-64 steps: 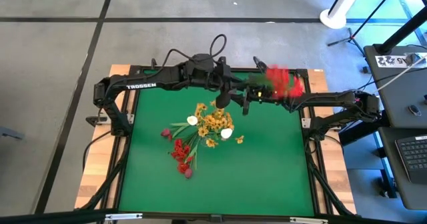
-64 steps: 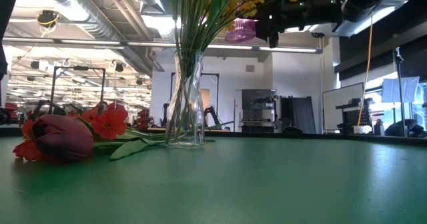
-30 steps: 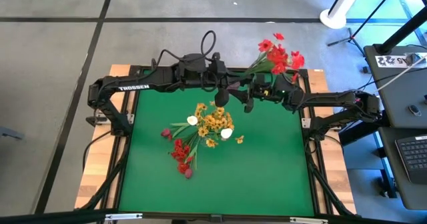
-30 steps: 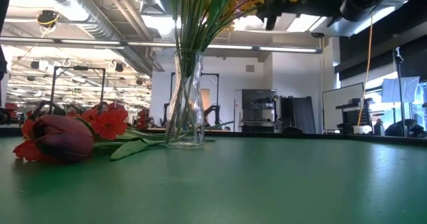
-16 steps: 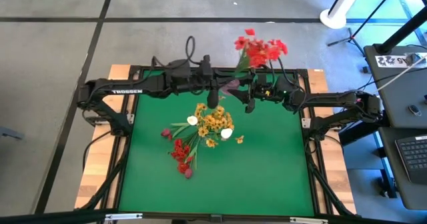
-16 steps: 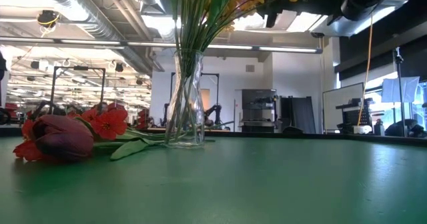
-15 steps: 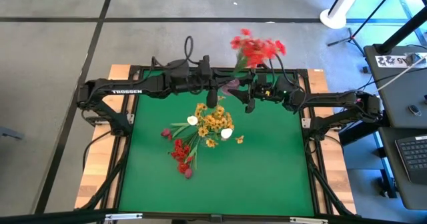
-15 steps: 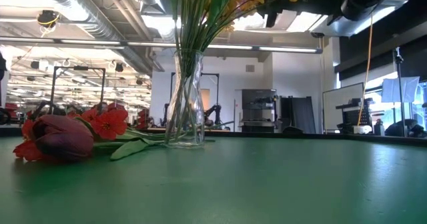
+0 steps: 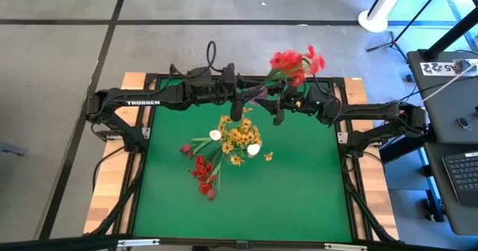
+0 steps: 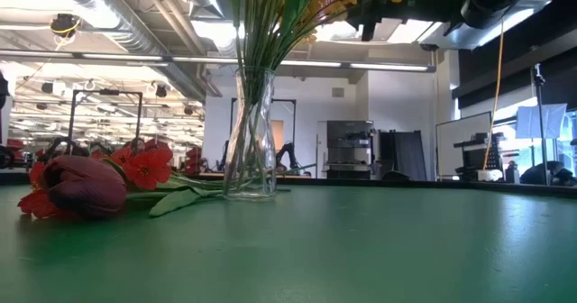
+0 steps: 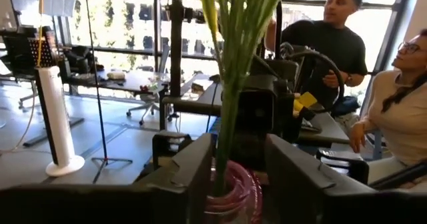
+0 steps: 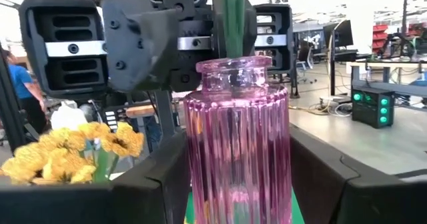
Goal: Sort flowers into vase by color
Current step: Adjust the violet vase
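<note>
Two dark arms meet above the far side of the green table (image 9: 299, 176), behind the clear glass vase (image 10: 250, 141) that stands near the table's middle. The right gripper (image 12: 233, 177) is clamped around a ribbed pink glass vase (image 12: 237, 137), its fingers pressing the vase's two sides, and holds it in the air behind and a little to the right of the clear vase. The left gripper (image 11: 233, 177) is opening to let go of a bundle of thin green stems (image 11: 230, 84) directly over the pink vase's mouth, the stems running down into it. At the top of those stems, a cluster of red blossoms (image 9: 295, 60) leans out beyond the table's far edge, well behind the clear vase. The clear vase holds yellow blossoms (image 9: 240, 137) with two white tulip buds (image 9: 215, 135) among them; in the low view its green stems rise out of the top of the picture. On the cloth just in front of and left of the clear vase lie more red flowers (image 9: 202, 169) and a dark maroon bud (image 10: 81, 184), their stems pointing back toward the vase's foot. Beyond the table, the left wrist view shows two people (image 11: 347, 44) by a desk in the room.
</note>
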Robot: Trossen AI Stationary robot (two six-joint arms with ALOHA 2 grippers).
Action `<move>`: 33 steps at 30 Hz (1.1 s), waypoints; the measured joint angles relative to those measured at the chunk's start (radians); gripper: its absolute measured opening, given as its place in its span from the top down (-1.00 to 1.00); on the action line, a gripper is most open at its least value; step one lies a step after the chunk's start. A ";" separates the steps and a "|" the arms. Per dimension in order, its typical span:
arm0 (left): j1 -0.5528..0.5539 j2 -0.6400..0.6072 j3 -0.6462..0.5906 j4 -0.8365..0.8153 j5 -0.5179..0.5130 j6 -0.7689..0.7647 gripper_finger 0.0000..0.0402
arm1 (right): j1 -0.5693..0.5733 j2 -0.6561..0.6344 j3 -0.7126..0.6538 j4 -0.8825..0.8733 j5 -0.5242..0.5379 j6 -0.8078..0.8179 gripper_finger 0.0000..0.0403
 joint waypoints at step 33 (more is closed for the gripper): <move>0.050 -0.458 -0.448 -0.014 -0.209 -0.004 0.08 | -0.144 0.037 -0.596 0.358 0.226 0.098 0.00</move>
